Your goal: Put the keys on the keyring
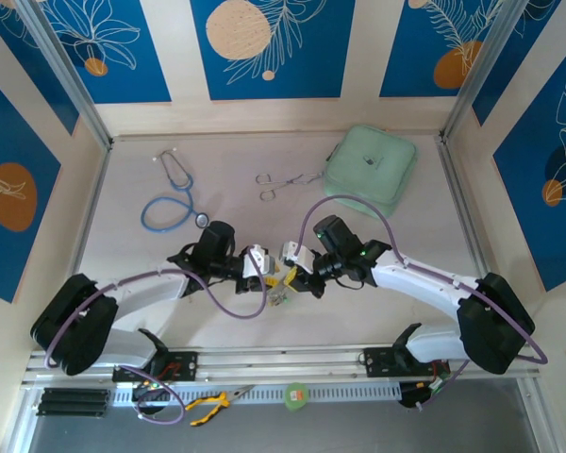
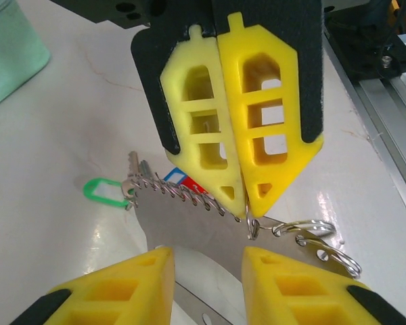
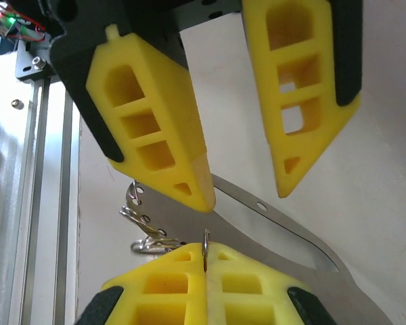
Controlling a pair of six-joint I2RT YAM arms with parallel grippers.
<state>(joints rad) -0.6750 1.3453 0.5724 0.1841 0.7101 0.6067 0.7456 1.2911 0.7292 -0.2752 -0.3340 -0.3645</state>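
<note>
Pinching a thin split ring (image 3: pixel 206 241), the right pincer (image 3: pixel 206 252) is clamped together. Left pincer (image 2: pixel 208 256) is apart, astride the keyring (image 2: pixel 183 225) mid-counter (image 2: pixel 68 122). Keys (image 2: pixel 180 177) look light and loose. Keyring looks stiff and slick; grip across its flat band.

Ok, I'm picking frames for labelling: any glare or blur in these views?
Top view: even light, sharp. Left wrist view: glare spots on the table right of the keyring. Right wrist view: small ring sharp, rail at left washed out white.
</note>
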